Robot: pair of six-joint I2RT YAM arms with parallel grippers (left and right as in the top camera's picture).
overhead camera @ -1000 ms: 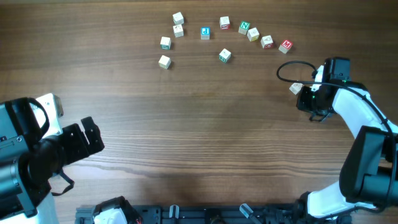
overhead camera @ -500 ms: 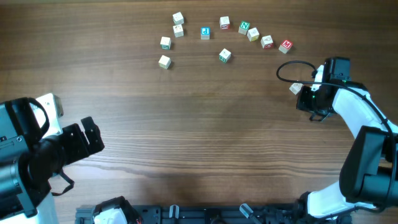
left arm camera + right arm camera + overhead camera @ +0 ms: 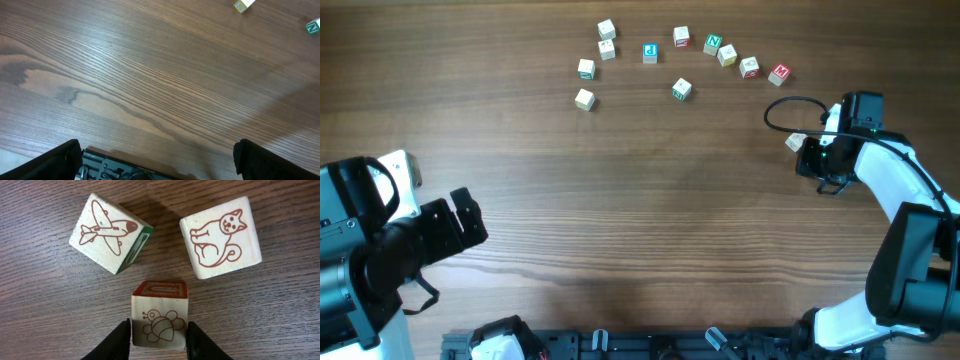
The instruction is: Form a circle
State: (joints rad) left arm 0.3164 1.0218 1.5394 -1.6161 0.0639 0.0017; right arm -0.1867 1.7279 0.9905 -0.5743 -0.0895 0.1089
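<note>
Wooden alphabet cubes are making up the circle (image 3: 649, 52), which is lying as an open arc along the far part of the counter (image 3: 650, 220), one cube sitting inside the curve. Near the arc's right end, the right fingers (image 3: 116, 346) are standing narrow on either side of a bee cube (image 3: 160, 322); whether they are squeezing it I cannot tell. An airplane cube (image 3: 107, 230) and a cat cube (image 3: 220, 237) are lying just beyond. The left fingers (image 3: 55, 162) are standing wide apart, well away from the arc.

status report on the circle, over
left gripper open. right gripper straddling bee cube, grip unclear. circle only an open arc. airplane cube and cat cube close ahead.
</note>
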